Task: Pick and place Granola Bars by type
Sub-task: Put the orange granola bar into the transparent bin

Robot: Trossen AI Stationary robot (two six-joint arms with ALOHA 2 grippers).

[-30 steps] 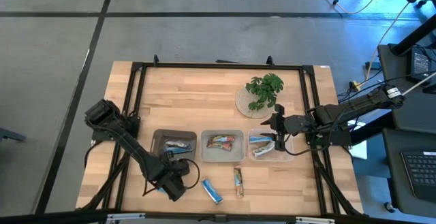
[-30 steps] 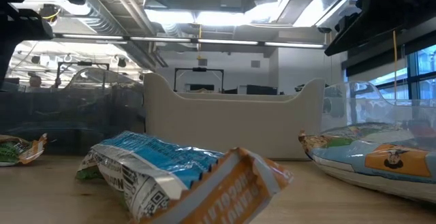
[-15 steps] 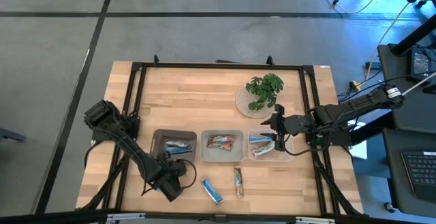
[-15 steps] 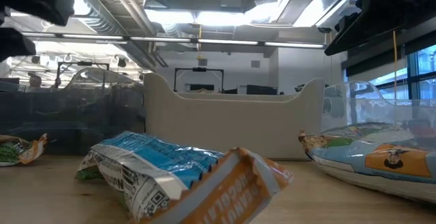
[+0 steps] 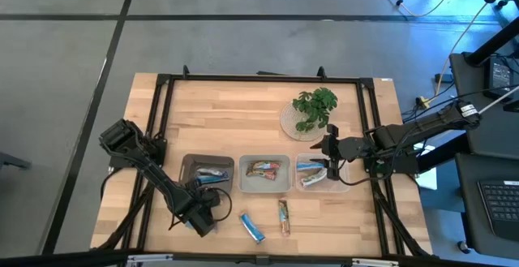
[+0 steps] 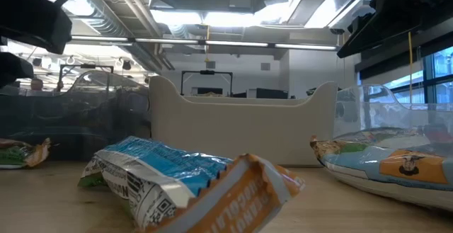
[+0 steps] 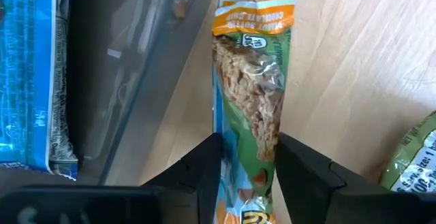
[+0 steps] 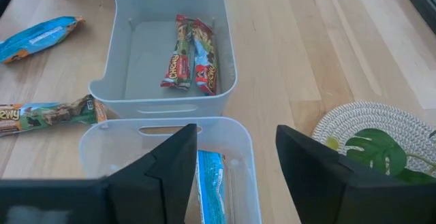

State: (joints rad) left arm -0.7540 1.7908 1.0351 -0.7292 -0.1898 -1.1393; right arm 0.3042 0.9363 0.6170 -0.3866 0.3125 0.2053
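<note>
Green bar sits between my left gripper fingers, lying flat on the wood just beside the left tray. Fingers are closing on both long edges of the wrapper, so I call it not yet grasped or lifted as far as I can tell.

Handling guess: light, crinkly foil, slick, bar inside is crumbly. Mid-length pinch across the narrow width looks right; the end seals would just fold.

Right gripper hovers over the right tray, fingers apart, holding nothing.

Count from the top view:
- loose on the table: blue bar, brown bar, plus the green one between my fingers
- left tray: blue wrappers, looks like two, can't split them
- middle tray: two red/brown bars
- right tray: at least two, one blue
- three trays, one plant on a round plate
</note>
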